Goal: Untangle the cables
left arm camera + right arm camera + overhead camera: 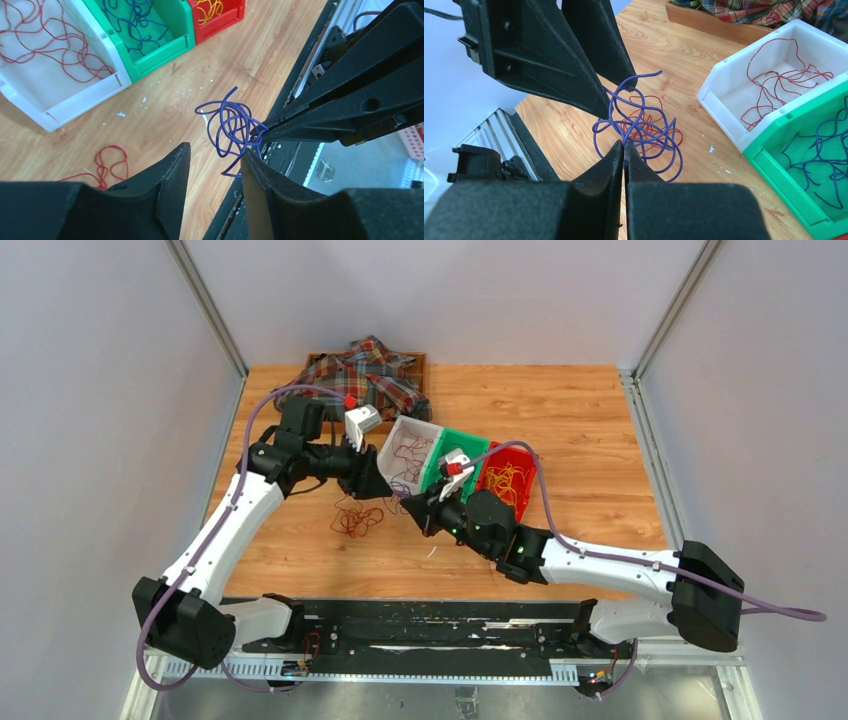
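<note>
Above the wooden tabletop (590, 440), the right hand (624, 147) pinches a blue-purple cable knot (640, 119). The left hand (215, 150), half-spread beside it, likely must clamp a loop and pull away.

A robot lab cell: plain grey panels (80, 390) on metal posts (205, 305) enclose a wooden desk (590, 430); two robot arms (230, 530) bolted to a black rail (430, 625) along the bottom.

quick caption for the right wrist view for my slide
Right fingers pinch a tangle of blue wire over the wooden table, with the open left fingers straddling its top.
</note>
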You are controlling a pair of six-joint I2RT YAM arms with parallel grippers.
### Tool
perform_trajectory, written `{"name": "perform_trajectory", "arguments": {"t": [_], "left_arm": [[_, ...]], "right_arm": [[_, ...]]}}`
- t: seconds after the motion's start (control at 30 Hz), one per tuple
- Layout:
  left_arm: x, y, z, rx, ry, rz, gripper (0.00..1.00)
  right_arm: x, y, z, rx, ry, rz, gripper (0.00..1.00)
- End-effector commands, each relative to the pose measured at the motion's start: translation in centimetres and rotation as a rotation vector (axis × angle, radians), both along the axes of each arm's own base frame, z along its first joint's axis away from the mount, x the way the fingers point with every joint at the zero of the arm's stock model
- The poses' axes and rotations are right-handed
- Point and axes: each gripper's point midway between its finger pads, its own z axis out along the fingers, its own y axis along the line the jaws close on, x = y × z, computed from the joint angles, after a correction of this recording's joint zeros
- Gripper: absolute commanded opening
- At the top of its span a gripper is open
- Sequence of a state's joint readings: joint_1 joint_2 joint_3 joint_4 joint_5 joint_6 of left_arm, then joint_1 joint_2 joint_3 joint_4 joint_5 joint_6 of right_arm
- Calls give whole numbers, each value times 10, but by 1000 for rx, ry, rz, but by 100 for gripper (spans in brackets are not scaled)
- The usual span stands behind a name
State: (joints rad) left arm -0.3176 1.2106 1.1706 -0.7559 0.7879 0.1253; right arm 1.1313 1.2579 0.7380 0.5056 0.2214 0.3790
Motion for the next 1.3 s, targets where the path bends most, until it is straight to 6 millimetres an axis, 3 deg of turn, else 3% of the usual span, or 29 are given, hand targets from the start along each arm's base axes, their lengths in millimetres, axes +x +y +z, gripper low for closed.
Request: {"name": "perform_trajectory", "arguments": {"t": [0.0, 0.07, 0.23, 0.3, 0.47, 0.7, 0.8, 0.93, 1.13, 1.27], "left_arm": [[-5, -12, 11, -99, 55, 17, 44], [-8, -14, 12, -116, 74, 12, 40], [0, -7, 24, -84, -12, 50, 9], [5, -1, 32, -53, -58, 69, 3], [22, 18, 50, 53, -177, 146, 1], [21, 30, 67, 132, -270, 121, 1], [14, 28, 68, 129, -258, 87, 1], [4, 23, 65, 111, -223, 38, 1], [-8, 19, 70, 91, -222, -34, 1], [-15, 16, 79, 68, -238, -66, 1]], "right_arm": [[8, -10, 23, 119, -3, -52, 1], [9, -12, 24, 141, 4, -62, 1], [15, -22, 18, 147, 31, -111, 1], [20, -31, 12, 146, 52, -150, 1], [29, -54, -17, 173, 169, -234, 5], [35, -83, -37, 84, 200, -325, 26], [38, -90, -16, 96, 137, -313, 42], [32, -75, 38, 123, -28, -185, 71], [17, -29, 93, 169, -161, 56, 78], [11, -4, 104, 195, -196, 164, 78]]}}
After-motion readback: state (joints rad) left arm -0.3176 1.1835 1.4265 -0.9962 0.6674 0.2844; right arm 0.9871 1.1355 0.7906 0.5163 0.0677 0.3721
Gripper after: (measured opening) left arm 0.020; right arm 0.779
